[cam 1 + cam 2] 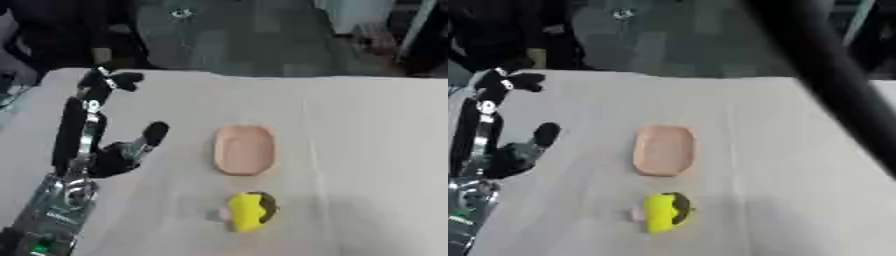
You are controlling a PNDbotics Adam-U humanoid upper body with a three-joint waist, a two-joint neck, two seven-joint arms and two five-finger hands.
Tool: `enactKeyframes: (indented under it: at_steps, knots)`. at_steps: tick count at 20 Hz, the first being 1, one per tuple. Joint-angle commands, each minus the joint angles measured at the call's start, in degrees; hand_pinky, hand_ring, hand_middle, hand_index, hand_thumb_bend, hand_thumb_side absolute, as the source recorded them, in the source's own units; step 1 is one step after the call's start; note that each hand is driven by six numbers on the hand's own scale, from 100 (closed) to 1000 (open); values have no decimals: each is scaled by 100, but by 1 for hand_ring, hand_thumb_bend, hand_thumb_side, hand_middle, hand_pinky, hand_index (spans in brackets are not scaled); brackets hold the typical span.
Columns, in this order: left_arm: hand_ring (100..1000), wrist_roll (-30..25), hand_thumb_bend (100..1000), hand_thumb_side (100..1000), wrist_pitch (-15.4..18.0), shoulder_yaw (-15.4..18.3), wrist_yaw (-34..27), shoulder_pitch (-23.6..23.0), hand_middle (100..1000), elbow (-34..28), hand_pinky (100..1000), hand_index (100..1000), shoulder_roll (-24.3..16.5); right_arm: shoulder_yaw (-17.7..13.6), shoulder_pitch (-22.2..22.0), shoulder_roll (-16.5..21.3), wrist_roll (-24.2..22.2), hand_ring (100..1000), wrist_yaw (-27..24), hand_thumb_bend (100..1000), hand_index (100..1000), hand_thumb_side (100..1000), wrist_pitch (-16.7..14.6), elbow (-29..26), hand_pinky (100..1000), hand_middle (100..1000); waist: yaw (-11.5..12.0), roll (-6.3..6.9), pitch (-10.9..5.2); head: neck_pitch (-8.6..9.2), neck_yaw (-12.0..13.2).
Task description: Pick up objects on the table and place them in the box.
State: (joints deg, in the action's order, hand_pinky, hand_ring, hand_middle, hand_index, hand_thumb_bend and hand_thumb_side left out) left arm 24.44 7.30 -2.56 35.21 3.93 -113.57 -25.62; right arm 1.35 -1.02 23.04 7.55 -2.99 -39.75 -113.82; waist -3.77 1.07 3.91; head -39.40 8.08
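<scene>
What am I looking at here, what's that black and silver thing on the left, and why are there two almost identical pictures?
Both pictures come from one stereo camera in a humanoid robot's head, looking down at its work: one from the left eye, one from the right, taken at the same moment.

The black and silver thing is the robot's left hand on the end of its arm. Its fingers are bent, with their tips pointing to the right, and it holds nothing.

The white cloth-covered table carries two things. Near the middle lies a shallow pink oval tray, which looks empty. Closer to the camera lies a small yellow rounded object with a dark part on one side; I cannot make out what it is.

The dark bar crossing the right eye view may be the robot's right arm; its hand is not visible.
</scene>
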Motion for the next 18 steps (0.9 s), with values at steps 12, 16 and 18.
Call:
enactKeyframes:
  at_steps: [12, 16, 18]
  knots:
    - [621, -82, 536, 926, -6, 0, 6, 36, 798, -102, 587, 767, -105, -77, 46, 100, 19, 390, -41, 100, 520, 1000, 29, -77, 213, 450, -20, -3, -50, 11, 148]
    - [597, -454, 529, 935, -76, -45, 16, 124, 785, -102, 550, 758, -259, -117, 56, 104, 49, 390, -86, 100, 520, 1000, 57, -77, 214, 449, -37, 6, -52, 30, 120]
    - [600, -807, 529, 935, -61, -132, 87, 160, 785, -102, 568, 755, -442, -129, 55, 122, 45, 390, -106, 100, 520, 1000, 53, -77, 214, 449, -49, 17, -64, 33, 117]
